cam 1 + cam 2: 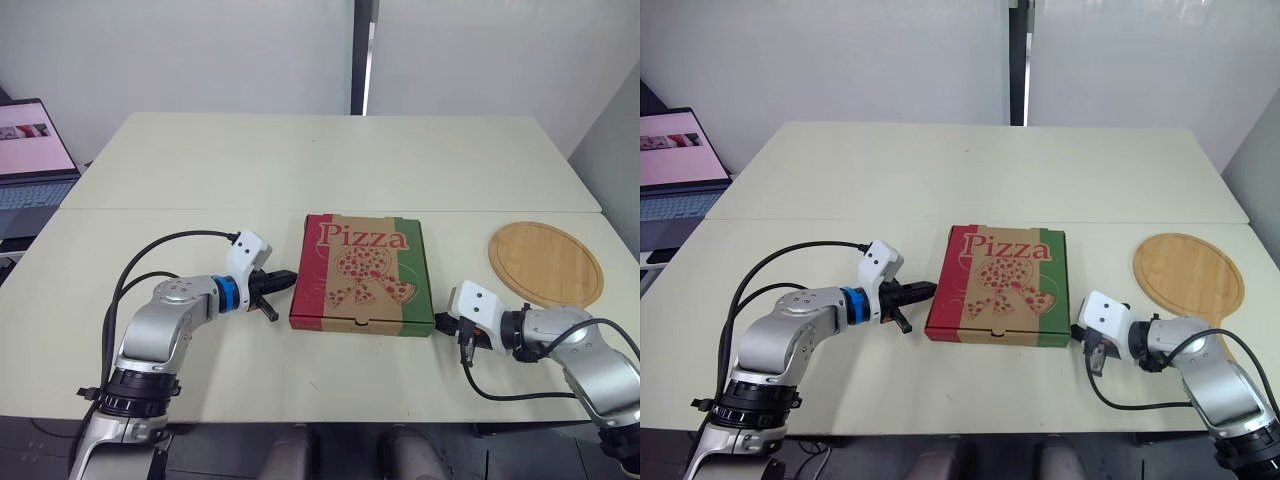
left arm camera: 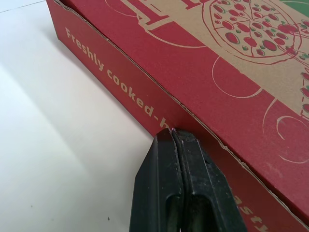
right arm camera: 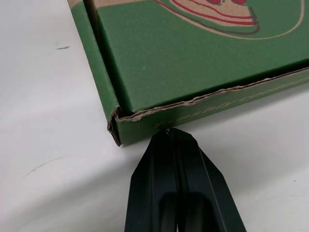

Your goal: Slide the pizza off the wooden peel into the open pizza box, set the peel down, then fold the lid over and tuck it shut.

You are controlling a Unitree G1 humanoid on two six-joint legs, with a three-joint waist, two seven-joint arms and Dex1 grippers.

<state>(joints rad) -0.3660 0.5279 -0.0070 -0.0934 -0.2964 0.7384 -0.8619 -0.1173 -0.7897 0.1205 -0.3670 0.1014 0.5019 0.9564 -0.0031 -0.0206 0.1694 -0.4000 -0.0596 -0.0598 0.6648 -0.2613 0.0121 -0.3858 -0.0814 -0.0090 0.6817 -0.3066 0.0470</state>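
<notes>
Lid down, tucking stage.
Left pincer (image 2: pixel 172 131) and right pincer (image 3: pixel 167 131), both pinched narrow, have the pizza box (image 1: pixel 365 265) between them, likely to press its sides in.

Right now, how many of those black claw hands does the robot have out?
2. The left gripper, shut, points at the pizza box's red left side. The right gripper, also shut, points at its green right side near the front corner.

Pizza box (image 1: pixel 362 272) lid shut, mid-table; round wooden peel (image 1: pixel 546 264) flat to its right.
</notes>
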